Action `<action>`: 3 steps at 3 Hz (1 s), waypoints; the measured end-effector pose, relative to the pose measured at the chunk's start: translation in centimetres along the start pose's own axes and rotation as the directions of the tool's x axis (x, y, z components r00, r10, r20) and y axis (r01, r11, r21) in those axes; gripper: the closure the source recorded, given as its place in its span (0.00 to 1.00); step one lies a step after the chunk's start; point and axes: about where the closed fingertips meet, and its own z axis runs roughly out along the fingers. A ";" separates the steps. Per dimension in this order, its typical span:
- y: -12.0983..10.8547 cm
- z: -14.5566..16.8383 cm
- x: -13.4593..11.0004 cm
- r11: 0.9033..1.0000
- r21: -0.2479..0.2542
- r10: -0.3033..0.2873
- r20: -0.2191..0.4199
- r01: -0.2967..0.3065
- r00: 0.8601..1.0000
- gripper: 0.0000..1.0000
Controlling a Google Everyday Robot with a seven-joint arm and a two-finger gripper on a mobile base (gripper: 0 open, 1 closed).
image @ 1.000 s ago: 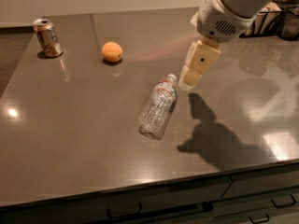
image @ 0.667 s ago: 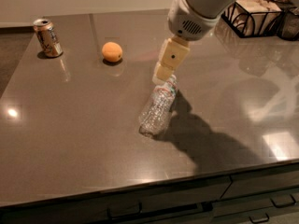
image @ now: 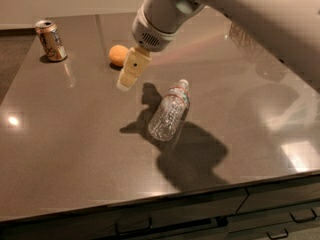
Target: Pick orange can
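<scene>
**Can untouched, grab yet to come**

Your orange can (image: 50, 40) stands upright in the upper left of the frame, near the far left corner of the dark countertop (image: 75, 149), silver top up. Nothing is touching it, so the pick itself is not yet done.

Moving right from the can, a round orange fruit (image: 118, 55) sits on the counter. Don't mistake it for your target. Just below and right of the fruit hangs the gripper (image: 126, 81), cream-coloured, above the counter at upper centre of the frame. It is well apart from the can and carries nothing that I can see. Open or closed? It is open.

The arm (image: 165, 14) runs in from the upper right. Below the gripper, at centre frame, a clear plastic bottle (image: 170, 115) lies on its side.

My read: you're in the approach. What's left is crossing to the upper left, past the fruit, lining up on the can, closing on it and lifting.
</scene>
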 end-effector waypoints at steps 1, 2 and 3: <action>-0.1 3.4 -3.5 0.999 -0.020 0.041 0.055 -0.040 0.998 0.00; -0.3 6.3 -7.0 0.996 -0.033 0.081 0.107 -0.078 0.991 0.00; -1.6 9.7 -10.5 0.992 0.013 0.124 0.166 -0.128 0.978 0.00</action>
